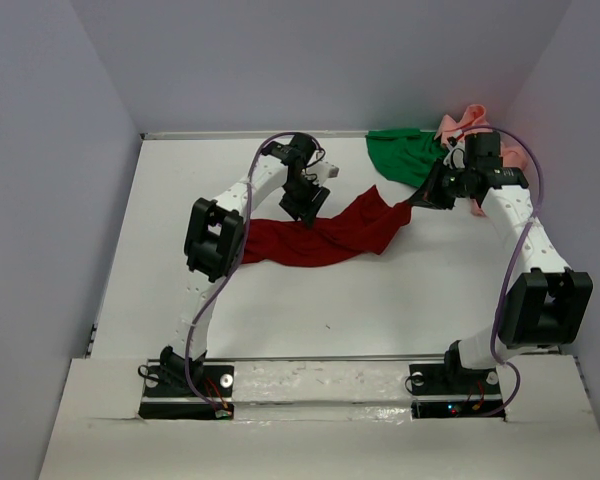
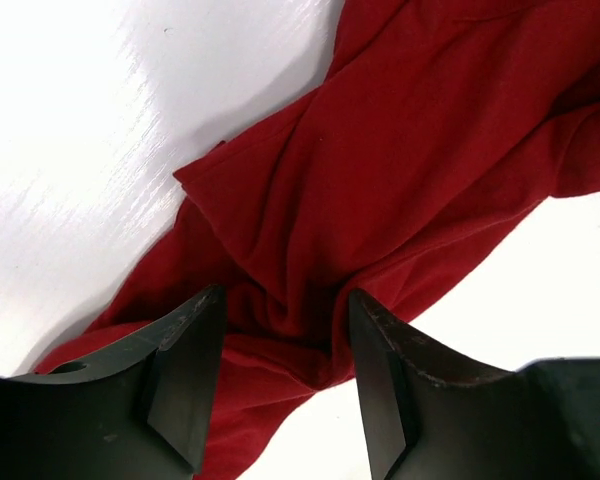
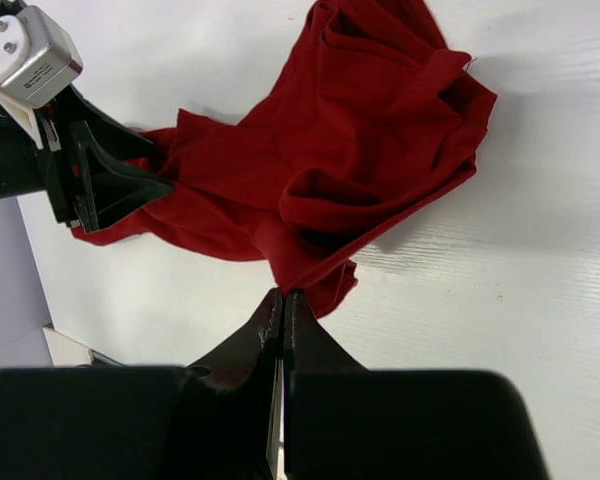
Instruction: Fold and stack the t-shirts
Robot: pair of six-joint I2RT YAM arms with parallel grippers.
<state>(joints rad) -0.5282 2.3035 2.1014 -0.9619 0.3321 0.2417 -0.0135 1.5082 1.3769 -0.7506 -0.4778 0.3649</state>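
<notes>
Clamped in the right gripper [image 3: 282, 295], the dark red t-shirt [image 1: 320, 238] is straddled by the parted left gripper [image 2: 285, 300]; pinching, then spreading flat, seems called for.

Shirts partly slipping out of sight

In the overhead view the right arm [image 1: 510, 210] is covering most of the salmon pink cloth t-shirt [image 1: 463, 122] at 2 o'clock and the 3 o'clock edge of the bright green cloth t-shirt [image 1: 400, 158]. In the left wrist view the dark red soft cloth t-shirt [image 2: 400, 200] is running off the frame at 12, 3 and 6 o'clock. There the black fingers [image 2: 180, 380] of the left gripper [image 2: 285, 300] are hiding the folds beneath them.
</notes>
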